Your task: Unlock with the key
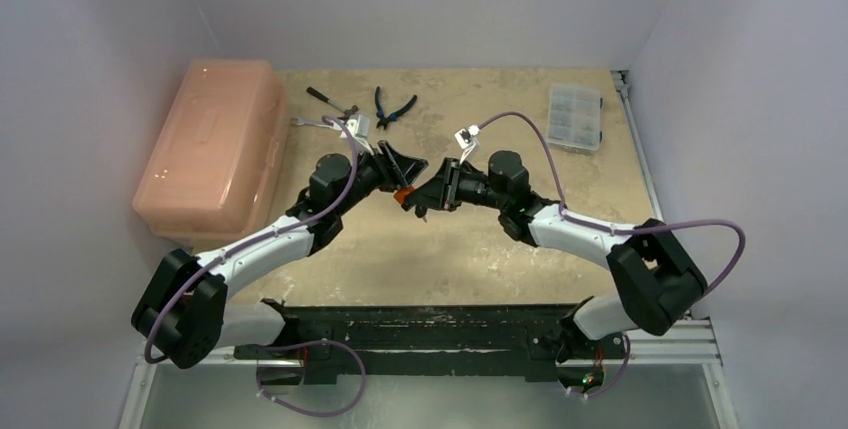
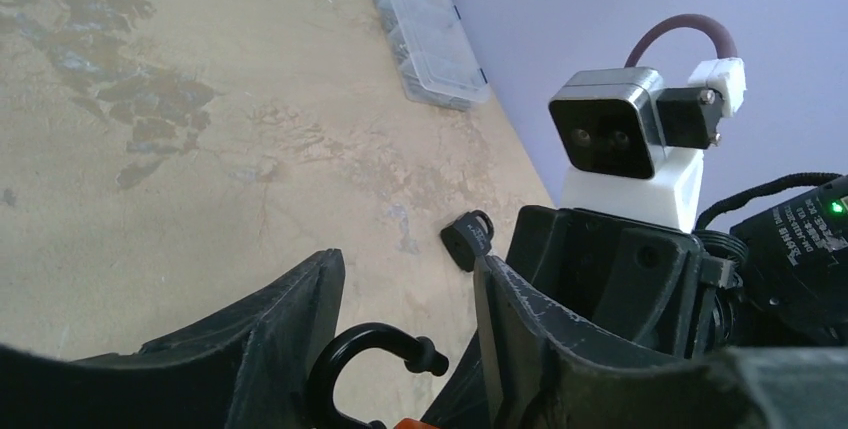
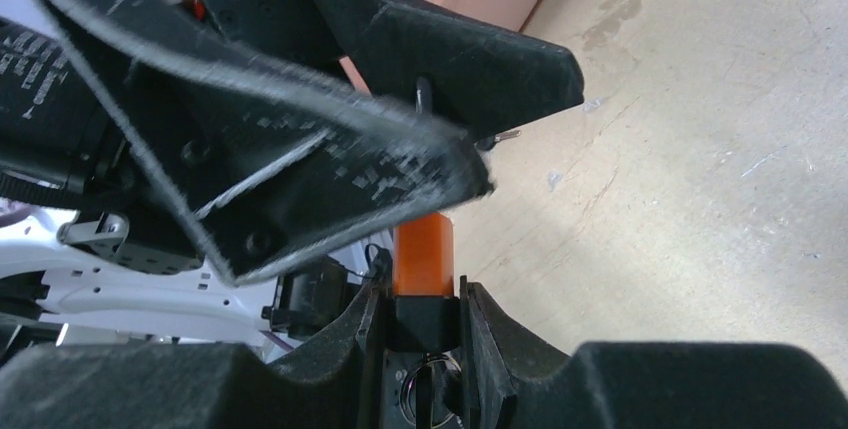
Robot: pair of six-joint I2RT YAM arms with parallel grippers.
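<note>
The padlock (image 1: 403,195) has an orange and black body (image 3: 424,269) and a black shackle (image 2: 365,349). My right gripper (image 3: 422,294) is shut on the black lower part of the body and holds it above the table. A metal key ring (image 3: 428,389) sits at the keyhole between the fingers. A black key head (image 2: 468,239) hangs beside the right gripper. My left gripper (image 2: 410,259) is open, with its fingers on either side of the shackle. The shackle's notched free end points out into the gap. In the top view both grippers, left (image 1: 403,177) and right (image 1: 422,197), meet at mid-table.
A pink plastic box (image 1: 210,144) stands at the left. Pliers (image 1: 393,106) and other hand tools (image 1: 335,117) lie at the back. A clear organizer case (image 1: 575,116) lies at the back right and also shows in the left wrist view (image 2: 428,34).
</note>
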